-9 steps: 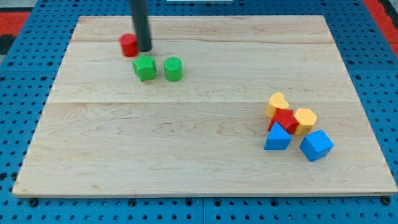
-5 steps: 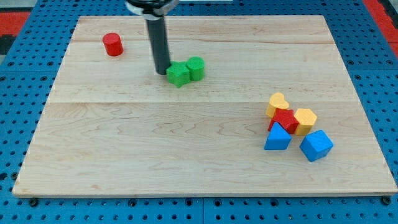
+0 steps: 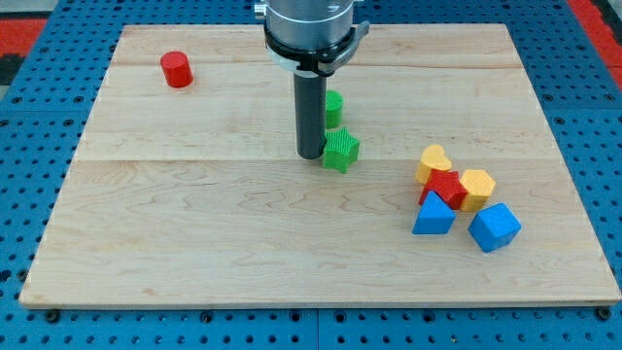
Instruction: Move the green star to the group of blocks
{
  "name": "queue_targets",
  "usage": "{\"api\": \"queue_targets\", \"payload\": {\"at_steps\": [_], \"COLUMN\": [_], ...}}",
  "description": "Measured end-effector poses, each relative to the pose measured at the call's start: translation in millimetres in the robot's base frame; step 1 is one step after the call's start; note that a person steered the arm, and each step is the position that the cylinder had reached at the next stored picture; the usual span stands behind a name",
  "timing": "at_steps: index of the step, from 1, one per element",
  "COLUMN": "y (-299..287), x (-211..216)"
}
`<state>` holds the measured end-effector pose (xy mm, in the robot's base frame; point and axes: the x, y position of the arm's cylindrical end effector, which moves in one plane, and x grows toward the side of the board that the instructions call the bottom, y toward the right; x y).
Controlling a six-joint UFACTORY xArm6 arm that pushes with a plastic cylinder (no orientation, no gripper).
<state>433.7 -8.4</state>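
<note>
The green star (image 3: 340, 151) lies near the middle of the wooden board (image 3: 194, 233). My tip (image 3: 310, 156) touches the star's left side. A green cylinder (image 3: 333, 107) stands just above the star, partly hidden behind my rod. The group of blocks is at the view's right: a yellow heart-like block (image 3: 433, 162), a red block (image 3: 446, 186), a yellow hexagon-like block (image 3: 477, 188), a blue triangle (image 3: 432, 216) and a blue cube (image 3: 495, 227). The star is well left of the group.
A red cylinder (image 3: 176, 70) stands alone at the board's top left. The board sits on a blue pegboard surface (image 3: 29, 146). The arm's round end piece (image 3: 309, 24) hangs over the board's top edge.
My tip has moved right and down, pushing the green star right and down, closer to the group. The green cylinder shifted right a little. The red cylinder shifted left a little, then stayed put.
</note>
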Motion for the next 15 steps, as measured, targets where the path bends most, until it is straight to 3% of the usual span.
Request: {"api": "queue_targets", "payload": {"at_steps": [4,7,8,10,11,13,15], "y": [-54.3,-144.1,-130.7,15.4,33.1,73.6,112.1], "x": [-1.4,-51.0,-75.2,-9.5,4.1,-20.2,42.1]}}
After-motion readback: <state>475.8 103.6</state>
